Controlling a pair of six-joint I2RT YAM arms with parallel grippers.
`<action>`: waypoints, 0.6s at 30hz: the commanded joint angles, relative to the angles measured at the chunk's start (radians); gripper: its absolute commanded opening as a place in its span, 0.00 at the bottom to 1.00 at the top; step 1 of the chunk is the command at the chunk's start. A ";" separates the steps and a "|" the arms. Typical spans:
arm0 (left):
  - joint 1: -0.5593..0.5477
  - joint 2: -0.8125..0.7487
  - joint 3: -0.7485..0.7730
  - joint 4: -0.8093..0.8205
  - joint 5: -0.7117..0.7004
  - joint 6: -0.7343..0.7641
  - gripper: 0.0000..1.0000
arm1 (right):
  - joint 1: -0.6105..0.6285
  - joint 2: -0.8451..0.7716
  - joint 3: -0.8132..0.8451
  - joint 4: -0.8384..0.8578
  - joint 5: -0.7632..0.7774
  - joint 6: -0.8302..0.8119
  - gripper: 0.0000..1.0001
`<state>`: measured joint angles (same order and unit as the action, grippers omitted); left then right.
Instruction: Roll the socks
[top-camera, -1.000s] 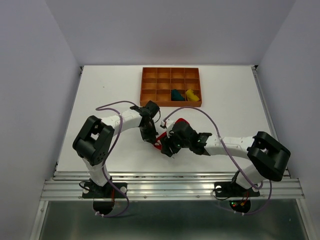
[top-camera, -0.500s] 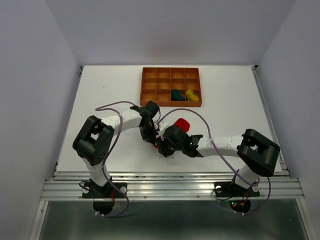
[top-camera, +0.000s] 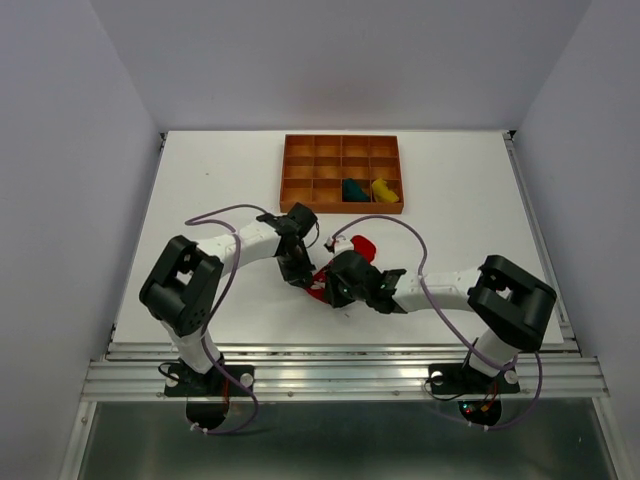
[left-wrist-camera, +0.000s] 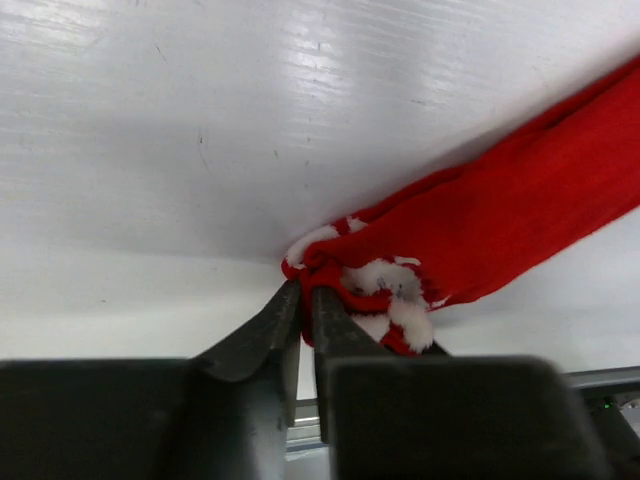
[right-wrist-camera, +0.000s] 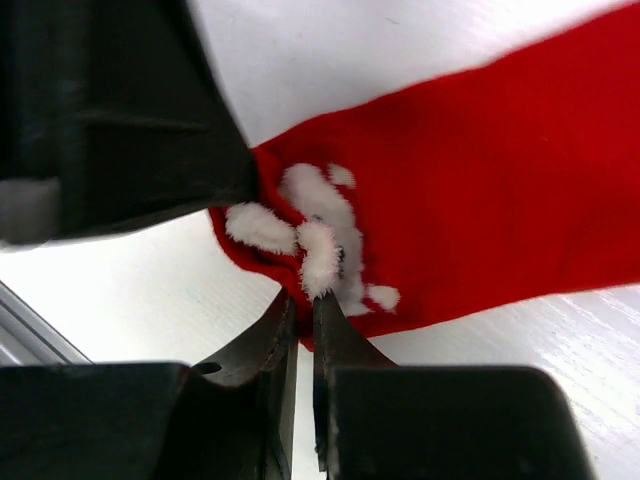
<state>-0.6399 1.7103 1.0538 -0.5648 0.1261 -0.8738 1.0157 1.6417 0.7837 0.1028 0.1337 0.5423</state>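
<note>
Seen from above, the red sock (top-camera: 363, 247) lies mid-table (top-camera: 200, 190) between the left gripper (top-camera: 300, 276) and right gripper (top-camera: 335, 292). A teal sock (top-camera: 353, 189) and a yellow sock (top-camera: 381, 187) sit in the orange tray (top-camera: 342, 210) at the far side. The left wrist view shows its jaws closed to a sliver, pinching the red sock's white-flecked end. The right wrist view shows its jaws nearly together too, nipping that same end.

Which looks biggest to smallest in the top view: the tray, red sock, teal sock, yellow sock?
1. The orange gridded tray.
2. The red sock, though it is partly hidden.
3. The teal sock and the yellow sock: small bundles in the tray, too alike to rank.
</note>
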 joint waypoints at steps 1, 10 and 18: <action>-0.004 -0.121 -0.029 0.006 -0.048 -0.022 0.29 | -0.081 -0.028 -0.064 0.063 -0.129 0.149 0.01; -0.006 -0.265 -0.096 0.101 -0.083 -0.004 0.61 | -0.195 -0.014 -0.129 0.179 -0.391 0.297 0.01; -0.012 -0.336 -0.242 0.281 0.000 0.030 0.61 | -0.282 0.053 -0.156 0.229 -0.540 0.452 0.01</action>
<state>-0.6418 1.4174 0.8665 -0.3859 0.0895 -0.8677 0.7696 1.6699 0.6533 0.2886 -0.3244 0.8982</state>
